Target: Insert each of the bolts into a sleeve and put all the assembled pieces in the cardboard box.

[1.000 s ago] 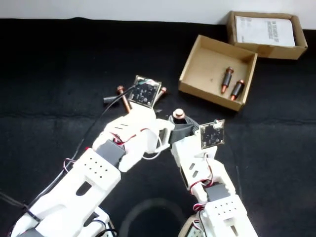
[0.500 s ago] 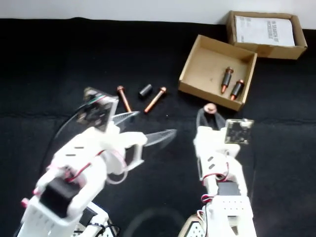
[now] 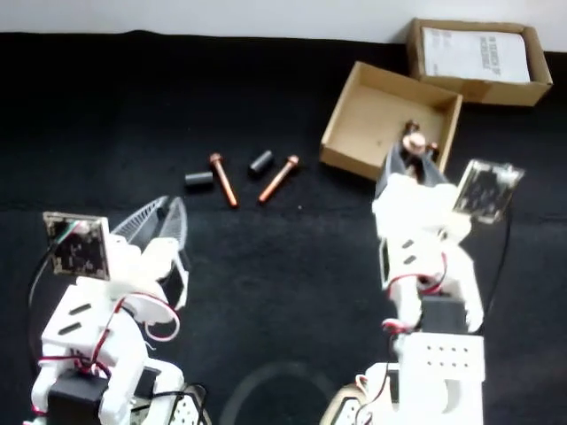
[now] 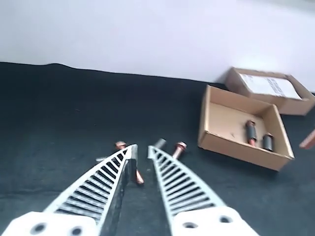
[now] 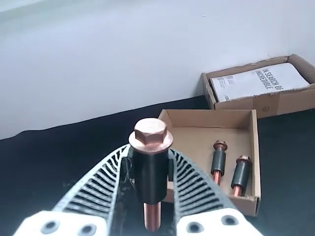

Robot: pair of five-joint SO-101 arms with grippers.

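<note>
The right gripper (image 5: 150, 156) is clenched on an assembled piece (image 5: 149, 174). The dark sleeve sits between its jaws, with the bolt head above the fingertips and the copper shank poking out below. It is held upright, probably so the bolt stays seated. Just beyond the jaws lies the open cardboard box (image 5: 197, 135), with two finished pieces (image 5: 218, 160) on its floor. In the high view the grasped piece hangs over the box, seemingly poised for release. The left gripper (image 4: 141, 149) is released and holds nothing, its jaws slightly parted. Ahead of its tips lie two loose bolts (image 3: 222, 180) and two bare sleeves (image 3: 260, 162), likely its next pickup.
</note>
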